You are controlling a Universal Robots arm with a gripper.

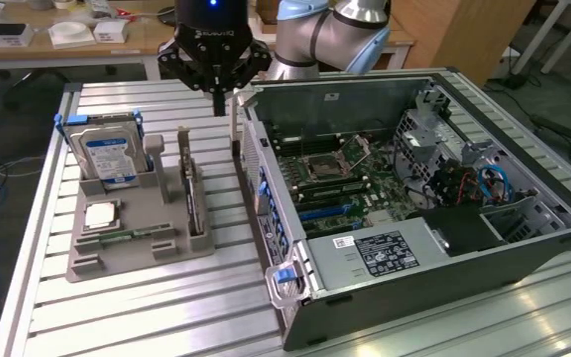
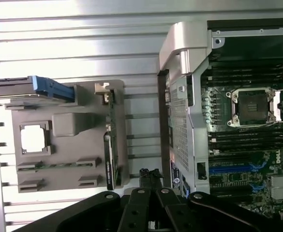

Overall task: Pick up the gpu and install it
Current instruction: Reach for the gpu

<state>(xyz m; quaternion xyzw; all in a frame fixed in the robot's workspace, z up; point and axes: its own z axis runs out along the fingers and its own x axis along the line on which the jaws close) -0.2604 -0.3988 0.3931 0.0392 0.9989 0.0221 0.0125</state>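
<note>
Jaws are pressed together on the gripper [image 1: 219,109] [image 2: 150,176], tips meeting and hanging in the air above the slatted aluminium table [image 1: 166,305]. They're not touching the gpu [image 1: 195,199] [image 2: 108,162]. That sits lower than the jaws, off to the exterior view's left of them, standing on its long edge in a slot along the near-jaw side of the grey parts holder [image 1: 127,259] [image 2: 71,124]. It's thin and black, with a bit of green board edge showing from above.

Further from the jaws on the same holder:
- the blue-labelled hard drive [image 1: 107,152], upright in its cradle
- a CPU [image 1: 100,214] lying flat in its pocket
- a small green memory stick [image 1: 127,234] lying low in a groove

On the other side of the jaws, to the exterior view's right, is the open PC case [image 1: 385,253] lying on its side. Its rear panel is just beside and below the fingertips. The motherboard [image 1: 350,186] [image 2: 247,154] faces up inside it, with the bare CPU socket [image 1: 326,167] and the blue expansion slots [image 1: 326,212] below and well past the jaws.

So the jaws sit over the gap between holder and case, nearer the case's rear corner
</note>
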